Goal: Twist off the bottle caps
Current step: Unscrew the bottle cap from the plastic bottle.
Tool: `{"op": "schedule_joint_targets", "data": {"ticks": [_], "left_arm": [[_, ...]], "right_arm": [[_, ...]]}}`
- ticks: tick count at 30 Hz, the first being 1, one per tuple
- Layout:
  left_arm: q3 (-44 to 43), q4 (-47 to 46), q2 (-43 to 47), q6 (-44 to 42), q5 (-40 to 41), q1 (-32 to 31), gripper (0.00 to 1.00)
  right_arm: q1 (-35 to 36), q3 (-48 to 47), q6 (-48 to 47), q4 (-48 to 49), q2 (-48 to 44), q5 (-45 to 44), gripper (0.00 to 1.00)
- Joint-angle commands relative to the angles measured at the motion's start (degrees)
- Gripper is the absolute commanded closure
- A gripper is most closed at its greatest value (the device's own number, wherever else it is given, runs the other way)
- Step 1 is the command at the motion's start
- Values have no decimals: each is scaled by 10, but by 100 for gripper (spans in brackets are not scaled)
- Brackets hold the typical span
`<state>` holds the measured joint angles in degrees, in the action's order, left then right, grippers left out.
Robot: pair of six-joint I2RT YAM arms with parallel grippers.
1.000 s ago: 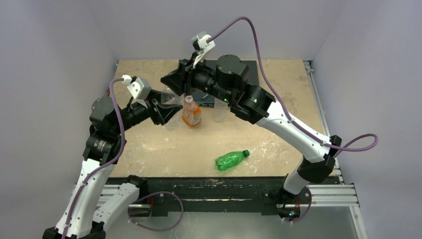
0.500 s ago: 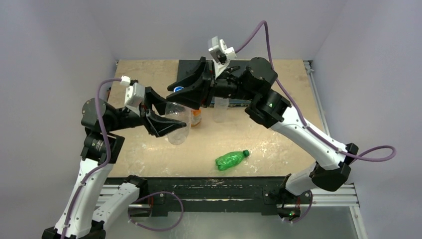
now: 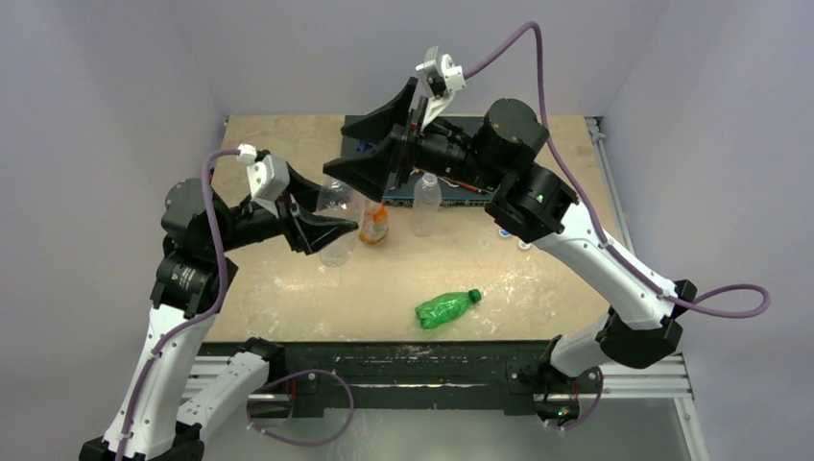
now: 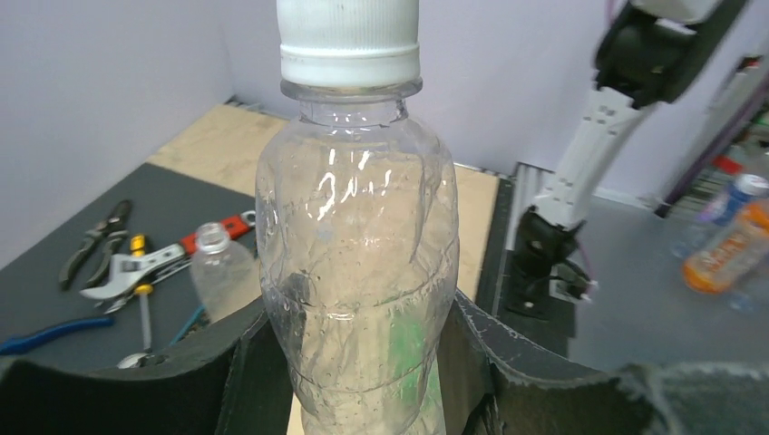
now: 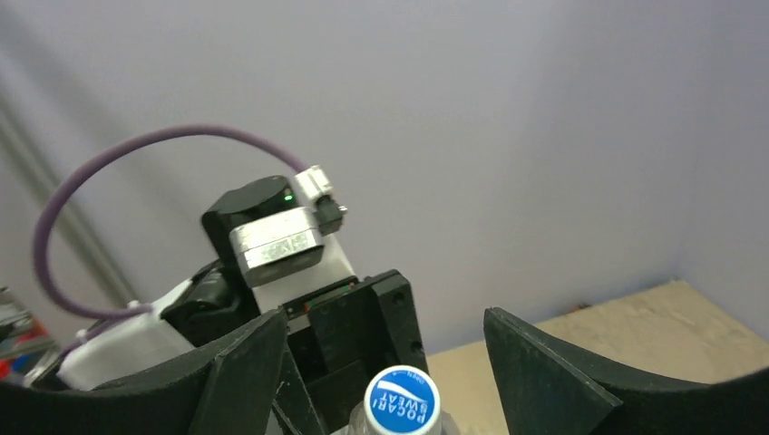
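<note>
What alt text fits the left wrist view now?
The left gripper holds a clear crinkled bottle upright by its body, white cap on. Behind it to the left, a second clear bottle stands near a dark mat with hand tools.

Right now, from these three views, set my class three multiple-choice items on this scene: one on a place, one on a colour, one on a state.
1. The green plastic bottle is: A lying on its side on the wooden table; B standing upright; C lifted in the air.
2. The label on the squat plastic bottle is: A blue; B orange; C black.
3. The left hand is: A open and empty; B shut on a loose cap; C shut on the clear crinkled plastic bottle.

Answers: 1 A, it lies flat near the front edge. 2 B, the top view shows orange. 3 C, the wrist view shows it clamping the bottle's sides.
</note>
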<state>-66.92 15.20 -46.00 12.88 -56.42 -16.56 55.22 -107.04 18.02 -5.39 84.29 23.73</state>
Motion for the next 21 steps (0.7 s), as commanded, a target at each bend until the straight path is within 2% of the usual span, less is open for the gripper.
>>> {"op": "schedule_joint_targets", "data": {"ticks": [1, 4, 6, 21], "left_arm": [[-4, 29, 10, -87, 148, 1, 76], [5, 21, 17, -102, 205, 1, 76], [8, 17, 19, -105, 227, 1, 76], [19, 14, 16, -103, 259, 1, 77]], "right_arm": [[4, -52, 1, -83, 0, -155, 18], [11, -103, -2, -144, 36, -215, 28], [12, -103, 1, -146, 40, -229, 32], [21, -117, 24, -122, 81, -184, 46]]}}
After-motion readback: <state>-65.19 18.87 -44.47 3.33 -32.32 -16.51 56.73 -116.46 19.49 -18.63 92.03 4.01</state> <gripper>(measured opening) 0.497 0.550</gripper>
